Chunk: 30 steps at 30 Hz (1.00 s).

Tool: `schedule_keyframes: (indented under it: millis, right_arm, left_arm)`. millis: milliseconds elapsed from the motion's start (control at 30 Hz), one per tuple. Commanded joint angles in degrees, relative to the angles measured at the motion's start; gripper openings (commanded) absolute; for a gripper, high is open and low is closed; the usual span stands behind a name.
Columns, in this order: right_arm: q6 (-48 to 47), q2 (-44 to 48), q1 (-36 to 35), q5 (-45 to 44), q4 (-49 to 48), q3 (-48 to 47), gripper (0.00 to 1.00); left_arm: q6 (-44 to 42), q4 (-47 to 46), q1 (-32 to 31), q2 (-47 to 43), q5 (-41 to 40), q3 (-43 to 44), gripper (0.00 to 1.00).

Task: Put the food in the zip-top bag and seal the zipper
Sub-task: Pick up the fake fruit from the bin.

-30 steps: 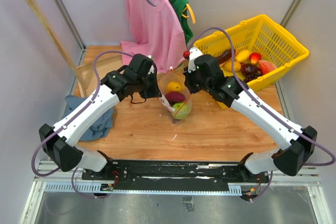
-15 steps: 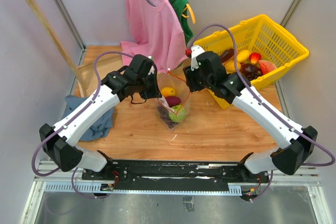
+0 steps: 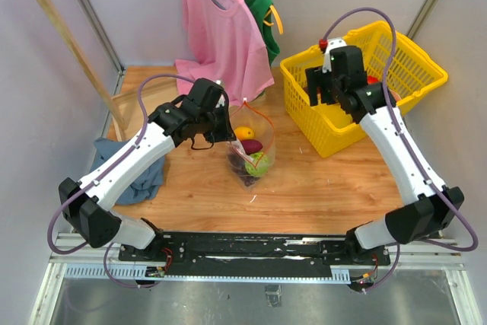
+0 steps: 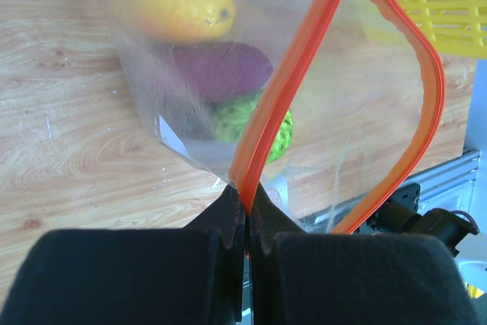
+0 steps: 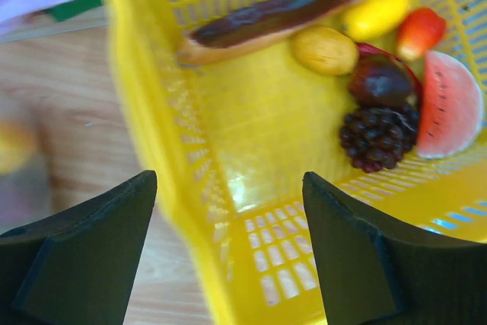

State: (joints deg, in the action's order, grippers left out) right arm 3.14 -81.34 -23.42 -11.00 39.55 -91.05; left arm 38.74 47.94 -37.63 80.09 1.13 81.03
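**Zip-top bag (image 3: pixel 251 151) sits open on the table with four toys inside**

The zip-top bag is clear and crinkly, so you can see right through it. It sits in the middle of the wooden table (image 3: pixel 319 188), between the two arms. Its mouth is open in a wide loop. The zipper (image 4: pixel 278 97) is a thin orange-red strip that runs all around the mouth.

Four pieces of food are in the bag, in a row: an orange-yellow fruit (image 4: pixel 171 9), a purple piece (image 4: pixel 221 70), a bumpy green piece (image 4: pixel 255 123) and dark grapes at the bottom.

The left gripper (image 4: pixel 245 202) has its fingers pressed tight on the zipper and holds one end of the mouth up.

The right gripper (image 5: pixel 228 188) is over the yellow basket (image 5: pixel 133 74), well apart from the bag. Its fingers are spread wide and nothing is between them. More food lies in the basket: a watermelon slice (image 5: pixel 453 104), dark grapes (image 5: pixel 377 138), a dark red fruit (image 5: pixel 380 81), a long brown piece (image 5: pixel 274 17), two yellow pieces and a small red one.
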Motion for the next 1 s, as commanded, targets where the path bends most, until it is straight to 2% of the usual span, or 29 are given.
schedule_keyframes:
  millis: [0, 233, 533, 767, 967]
  right_arm:
    - [0.4, -4.5, 8.4, 0.2, 1.7, -2.9, 0.80]
    - [0.2, -14.0, 17.7, -1.2, -0.4, -5.0, 0.91]
    - [-1.2, -27.9, 23.7, -5.9, 0.4, -9.5, 1.00]
    - [-1.5, -37.3, 26.3, -8.0, 2.8, -12.7, 0.98]
    - [-2.0, -43.0, 27.9, -0.8, 6.6, -15.5, 0.98]
  left_arm:
    - [-1.1, -2.3, 0.0, 0.6, 0.9, 0.4, 0.00]
    - [-1.1, -2.7, 0.0, 0.2, 1.6, 0.3, 0.00]
    - [-1.5, -3.1, 0.0, 0.5, 2.1, 0.0, 0.00]
    - [-2.0, -3.0, 0.0, 0.5, 1.9, -0.7, 0.00]
    - [-1.7, -3.2, 0.0, 0.8, 1.8, -1.0, 0.00]
